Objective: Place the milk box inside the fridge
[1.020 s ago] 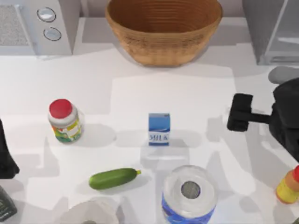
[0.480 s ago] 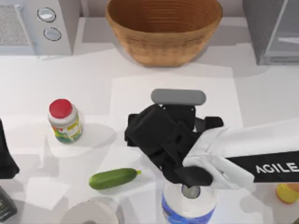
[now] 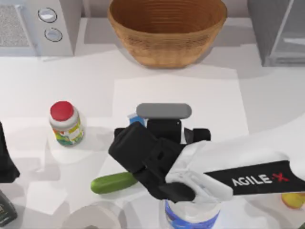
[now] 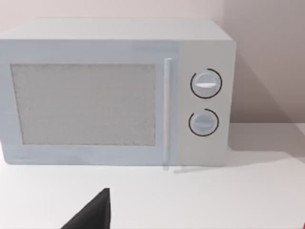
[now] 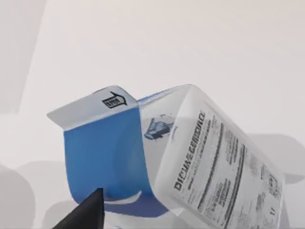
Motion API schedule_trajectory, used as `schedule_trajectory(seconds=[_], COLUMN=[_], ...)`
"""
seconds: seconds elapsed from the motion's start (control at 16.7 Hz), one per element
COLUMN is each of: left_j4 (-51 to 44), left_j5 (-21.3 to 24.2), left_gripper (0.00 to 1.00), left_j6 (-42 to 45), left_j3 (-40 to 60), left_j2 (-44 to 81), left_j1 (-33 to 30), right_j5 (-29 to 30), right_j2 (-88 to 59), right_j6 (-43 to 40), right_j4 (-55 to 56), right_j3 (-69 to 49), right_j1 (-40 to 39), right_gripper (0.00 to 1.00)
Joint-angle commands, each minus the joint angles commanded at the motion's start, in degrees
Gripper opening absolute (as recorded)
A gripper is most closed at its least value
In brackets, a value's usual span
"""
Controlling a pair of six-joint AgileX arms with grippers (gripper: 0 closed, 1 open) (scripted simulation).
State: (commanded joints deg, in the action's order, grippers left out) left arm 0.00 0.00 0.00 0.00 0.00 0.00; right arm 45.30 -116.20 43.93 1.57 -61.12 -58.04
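Observation:
The milk box [image 3: 135, 118] shows as a small blue corner at the table's middle, under my right arm. My right gripper [image 3: 143, 138] hangs directly over it, its dark body covering most of the carton. In the right wrist view the milk box [image 5: 157, 157] is very close and looks slanted, with a blue face and a white printed side. The fridge [image 3: 259, 28] stands at the back right corner, dark grey with a pale inner panel. My left gripper [image 3: 5, 160] stays parked at the left edge.
A wicker basket [image 3: 167, 28] sits at the back centre and a microwave [image 3: 38, 26] at the back left. Nearby are a red-capped jar [image 3: 66, 123], a cucumber [image 3: 112, 182], a paper roll [image 3: 190, 213] under the right arm, and a yellow bottle [image 3: 293, 200].
My right arm swept in from the right edge to above the milk box, then shifted left and towards the front. The carton's visible corner now lies left of where it stood.

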Motion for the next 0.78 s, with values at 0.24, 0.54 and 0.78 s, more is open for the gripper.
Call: schedule_trajectory(seconds=[0.24, 0.54, 0.78], left_j4=[0.0, 0.0, 0.0], left_j5=[0.0, 0.0, 0.0], left_gripper=[1.0, 1.0, 1.0], left_j6=[0.0, 0.0, 0.0], left_j3=[0.0, 0.0, 0.0], left_j2=[0.0, 0.0, 0.0], left_j1=[0.0, 0.0, 0.0], right_j5=[-0.76, -2.83, -3.11], right_j2=[0.01, -4.53, -7.86], right_j6=[-1.49, -5.1, -5.48], right_j4=[-0.19, 3.75, 7.74], right_j3=[-1.48, -4.49, -3.93], right_j1=[1.21, 4.76, 5.19], right_gripper=[1.0, 1.0, 1.0])
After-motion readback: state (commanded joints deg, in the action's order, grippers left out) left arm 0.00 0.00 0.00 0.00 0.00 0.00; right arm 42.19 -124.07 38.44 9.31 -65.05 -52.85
